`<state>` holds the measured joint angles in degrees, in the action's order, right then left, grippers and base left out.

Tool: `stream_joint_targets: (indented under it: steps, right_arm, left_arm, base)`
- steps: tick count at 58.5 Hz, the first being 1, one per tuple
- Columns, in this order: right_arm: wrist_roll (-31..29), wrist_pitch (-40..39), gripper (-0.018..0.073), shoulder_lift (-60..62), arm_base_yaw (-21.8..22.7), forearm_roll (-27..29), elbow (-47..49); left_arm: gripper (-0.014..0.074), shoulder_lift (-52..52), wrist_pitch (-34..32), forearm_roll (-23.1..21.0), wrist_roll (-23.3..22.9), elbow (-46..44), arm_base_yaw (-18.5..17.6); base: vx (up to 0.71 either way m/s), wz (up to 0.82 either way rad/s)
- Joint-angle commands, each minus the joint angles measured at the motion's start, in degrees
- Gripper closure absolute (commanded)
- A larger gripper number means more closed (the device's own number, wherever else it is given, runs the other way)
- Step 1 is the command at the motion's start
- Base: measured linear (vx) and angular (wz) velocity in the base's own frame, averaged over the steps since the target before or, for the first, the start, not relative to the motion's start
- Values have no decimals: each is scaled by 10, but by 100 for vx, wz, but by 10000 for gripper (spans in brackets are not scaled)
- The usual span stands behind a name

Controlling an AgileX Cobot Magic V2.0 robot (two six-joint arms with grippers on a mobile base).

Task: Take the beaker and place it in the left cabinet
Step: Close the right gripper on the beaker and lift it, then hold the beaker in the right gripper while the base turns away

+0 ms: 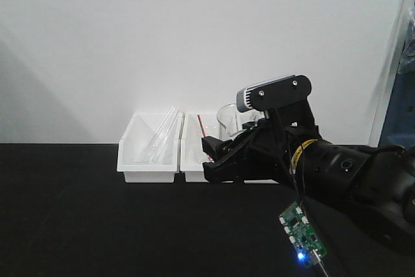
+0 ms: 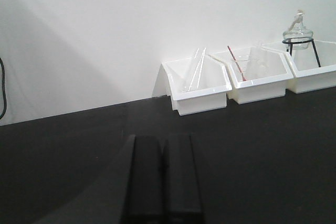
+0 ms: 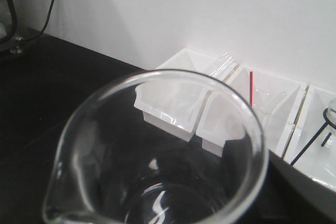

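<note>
Jaws: right gripper (image 1: 211, 155) clamped on beaker (image 3: 152, 182); left gripper (image 2: 163, 145) together. Right wrist view shows its lip.

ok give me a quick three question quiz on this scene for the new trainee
1. True or false: the left gripper is spread wide open.
2. How many white bins stand in the row? a) two b) three c) four
3. Fill in: the beaker sits so close that its rim fills most of the ___ wrist view.

Key: 1 false, its fingers are closed together; 2 b; 3 right.
</note>
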<state>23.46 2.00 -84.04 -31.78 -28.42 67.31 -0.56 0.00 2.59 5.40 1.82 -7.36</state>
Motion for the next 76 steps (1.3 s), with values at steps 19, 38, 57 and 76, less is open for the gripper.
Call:
stream_joint_targets:
  steps: [19, 38, 57, 76]
  right_arm:
    - [1, -41, 568, 22, 2, -3, 19]
    - [1, -41, 568, 22, 2, -3, 19]
    - [1, -41, 568, 22, 2, -3, 19]
    - [1, -41, 568, 22, 2, -3, 19]
  left_arm:
    - [595, -11, -43, -2, -2, 9, 0]
    - [595, -11, -43, -2, -2, 9, 0]
    - [595, -11, -43, -2, -2, 9, 0]
    - [595, -11, -43, -2, -2, 9, 0]
  base:
    - [-1, 2]
    - [-11, 3]
    - [-21, 9]
    - [-22, 33]
